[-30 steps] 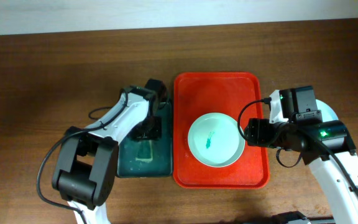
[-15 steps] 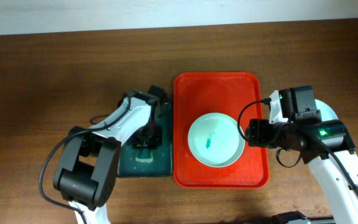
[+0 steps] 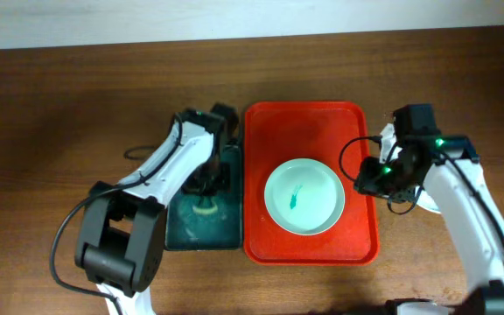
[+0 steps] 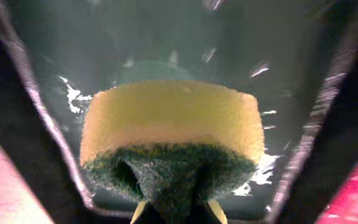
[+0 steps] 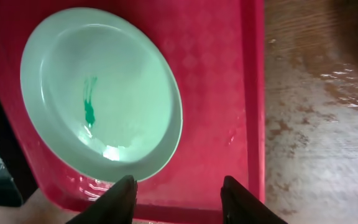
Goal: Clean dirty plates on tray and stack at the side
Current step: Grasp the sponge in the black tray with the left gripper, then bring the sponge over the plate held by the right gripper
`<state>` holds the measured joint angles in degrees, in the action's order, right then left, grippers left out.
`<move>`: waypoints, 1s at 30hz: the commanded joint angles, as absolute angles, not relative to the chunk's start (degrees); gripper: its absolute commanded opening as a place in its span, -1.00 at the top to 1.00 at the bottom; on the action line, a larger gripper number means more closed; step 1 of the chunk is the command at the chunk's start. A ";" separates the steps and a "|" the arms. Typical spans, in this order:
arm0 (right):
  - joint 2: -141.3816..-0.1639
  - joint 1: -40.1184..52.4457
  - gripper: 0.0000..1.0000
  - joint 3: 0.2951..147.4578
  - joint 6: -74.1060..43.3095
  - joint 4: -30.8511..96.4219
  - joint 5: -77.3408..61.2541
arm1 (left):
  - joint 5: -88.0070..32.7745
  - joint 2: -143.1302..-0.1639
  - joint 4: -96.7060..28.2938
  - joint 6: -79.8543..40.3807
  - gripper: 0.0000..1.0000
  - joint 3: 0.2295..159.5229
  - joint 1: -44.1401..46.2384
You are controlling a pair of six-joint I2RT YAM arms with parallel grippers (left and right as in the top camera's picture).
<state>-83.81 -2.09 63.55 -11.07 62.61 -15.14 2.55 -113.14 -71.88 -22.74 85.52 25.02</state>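
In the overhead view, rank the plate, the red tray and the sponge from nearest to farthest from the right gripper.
1. Red tray: its right rim sits right at the right gripper.
2. Plate: middle of the tray, to the gripper's left.
3. Sponge: farthest left, over the green tray.

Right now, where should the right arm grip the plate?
Probably the rim of the plate nearest the right gripper, coming from that side: it lies flat and shallow on the tray, so only the raised edge gives the open jaws a hold.
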 commanded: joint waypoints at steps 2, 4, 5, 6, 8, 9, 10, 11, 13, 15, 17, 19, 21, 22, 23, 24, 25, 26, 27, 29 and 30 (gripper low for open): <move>-90.06 -3.25 0.08 63.92 -1.69 62.57 -21.43 | 3.92 -112.46 -75.18 -22.83 1.00 93.45 24.86; -93.41 -2.20 0.08 63.90 -1.72 61.73 -20.18 | 3.90 -112.46 -75.94 -22.83 1.00 95.35 24.86; -95.04 -1.80 0.09 63.81 -2.13 60.47 -18.39 | 3.90 -112.46 -75.99 -22.81 1.00 95.98 24.86; -96.36 -1.54 0.10 63.79 -2.98 59.07 -17.41 | 3.90 -112.46 -76.09 -22.83 1.00 96.40 24.86; -98.80 -1.45 0.21 63.79 -3.68 56.38 -17.54 | 3.90 -112.46 -76.16 -22.83 1.00 96.53 24.86; -99.77 -1.45 0.23 63.79 -3.66 55.09 -17.30 | 3.90 -112.46 -76.31 -22.59 1.00 96.53 24.86; -100.49 -1.45 0.24 63.75 -3.66 54.04 -17.34 | 3.90 -112.46 -76.42 -22.59 1.00 96.53 24.86; -101.71 -1.45 0.33 63.75 -3.66 52.66 -17.32 | 3.88 -112.46 -76.44 -22.61 1.00 96.53 24.86; -103.48 -1.45 0.35 63.57 -3.66 51.07 -17.41 | 3.68 -112.46 -76.38 -22.61 1.00 96.53 24.86; -104.88 -1.43 0.39 63.48 -3.66 50.50 -17.63 | 2.55 -112.46 -76.09 -22.61 1.00 96.53 24.88; -106.00 -1.39 0.46 63.33 -3.64 50.24 -18.55 | 0.47 -112.46 -75.40 -22.61 1.00 96.53 24.88; -106.15 -0.95 0.47 63.05 -3.64 49.41 -19.53 | -1.93 -112.46 -74.11 -22.61 1.00 96.53 25.02; -106.15 0.30 0.52 62.48 -3.64 48.14 -19.46 | -2.39 -112.46 -73.06 -22.61 1.00 96.53 25.41; -106.24 1.15 0.63 61.95 -3.92 47.55 -19.03 | -2.48 -112.46 -72.69 -22.63 1.00 96.53 25.69; -106.24 1.65 0.74 61.56 -5.26 47.18 -18.04 | -2.76 -112.46 -72.49 -22.63 1.00 96.53 25.87; -106.24 2.09 0.81 61.10 -7.29 46.76 -16.67 | -3.42 -112.46 -72.34 -22.63 1.00 96.53 26.13; -106.24 2.26 0.87 60.93 -8.23 46.54 -16.05 | -4.08 -112.46 -72.16 -22.63 1.00 96.53 26.26; -106.24 2.28 0.91 60.84 -9.78 46.24 -15.25 | -5.74 -112.49 -71.46 -22.61 1.00 96.53 26.81; -106.24 2.24 0.91 60.84 -11.16 45.98 -14.57 | -6.96 -112.49 -70.37 -22.61 1.00 96.53 27.46; -106.24 2.24 0.91 60.84 -12.58 45.58 -14.55 | -9.23 -112.49 -67.40 -22.61 1.00 96.53 29.21; -106.24 2.26 0.91 60.84 -12.58 45.56 -14.55 | -9.87 -112.49 -65.80 -22.63 1.00 96.51 30.17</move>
<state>-105.60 2.20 61.76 -8.75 46.57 -17.89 -4.71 -113.12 -69.06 -22.76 95.42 27.11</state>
